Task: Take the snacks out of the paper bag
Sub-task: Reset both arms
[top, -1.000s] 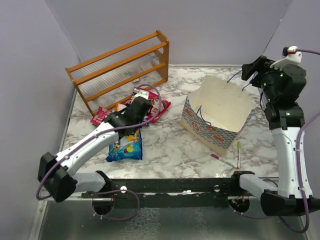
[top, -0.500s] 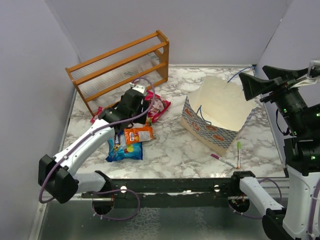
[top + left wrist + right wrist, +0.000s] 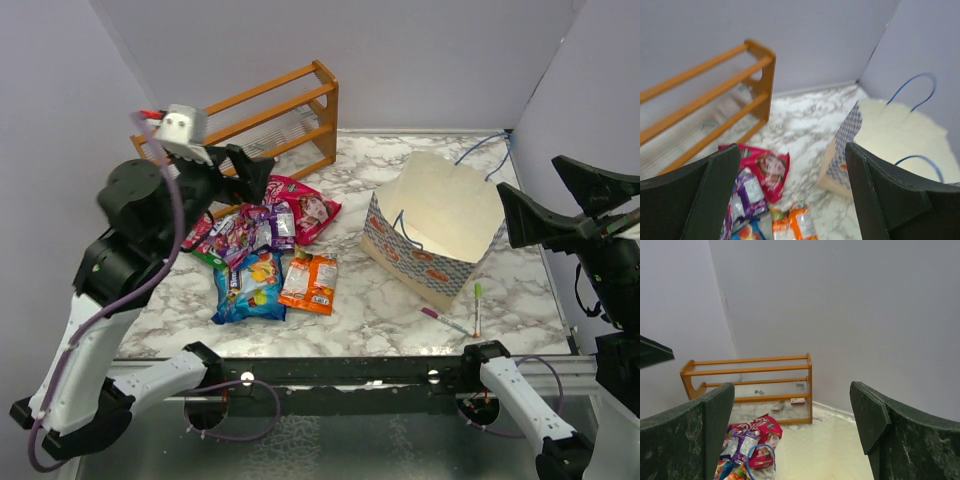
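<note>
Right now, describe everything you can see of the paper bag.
The paper bag is cream paper, with a blue checked band and orange-red round emblems low on its outside, and two blue cord handles. It stands open, mouth up, on the marble table, right of centre. Its pale inside shows no packet from above. Only the table touches it.

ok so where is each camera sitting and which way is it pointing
Top: fixed overhead at the near edge, looking down at the table; left claw and right claw show, both open.
Left wrist: on the left arm, looking down across the snacks to the bag; own fingers at both sides.
Right wrist: on the right arm, facing the rack and wall; own fingers at both sides.
Shared by both wrists: rack, snacks.
</note>
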`<action>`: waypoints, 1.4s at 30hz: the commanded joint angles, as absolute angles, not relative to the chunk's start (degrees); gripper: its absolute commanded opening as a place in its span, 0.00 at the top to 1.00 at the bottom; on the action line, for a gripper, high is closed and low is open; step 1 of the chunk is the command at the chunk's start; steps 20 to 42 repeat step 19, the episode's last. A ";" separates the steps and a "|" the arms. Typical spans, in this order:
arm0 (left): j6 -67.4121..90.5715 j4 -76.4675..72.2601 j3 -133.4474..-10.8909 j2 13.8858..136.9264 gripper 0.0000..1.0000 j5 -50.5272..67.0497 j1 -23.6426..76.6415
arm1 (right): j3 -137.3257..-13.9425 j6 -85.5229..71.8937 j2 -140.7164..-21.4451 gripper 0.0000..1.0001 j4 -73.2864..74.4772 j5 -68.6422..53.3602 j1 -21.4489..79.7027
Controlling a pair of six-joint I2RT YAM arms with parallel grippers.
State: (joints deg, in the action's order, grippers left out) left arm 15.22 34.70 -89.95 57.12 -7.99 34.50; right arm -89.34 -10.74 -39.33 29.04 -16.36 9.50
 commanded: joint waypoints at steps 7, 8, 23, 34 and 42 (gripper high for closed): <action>9.60 27.48 -96.10 48.08 0.07 -8.93 34.37 | -90.75 -7.77 -37.05 0.01 30.63 -10.14 10.62; 9.37 27.47 -95.99 47.40 0.07 -9.56 34.35 | -90.83 -7.74 -37.11 0.01 30.59 -10.03 10.63; 8.17 28.99 -96.51 45.61 0.06 -11.38 34.37 | -88.78 -6.26 -35.79 0.01 28.35 -9.22 10.81; 8.17 28.99 -96.51 45.61 0.06 -11.38 34.37 | -88.78 -6.26 -35.79 0.01 28.35 -9.22 10.81; 8.17 28.99 -96.51 45.61 0.06 -11.38 34.37 | -88.78 -6.26 -35.79 0.01 28.35 -9.22 10.81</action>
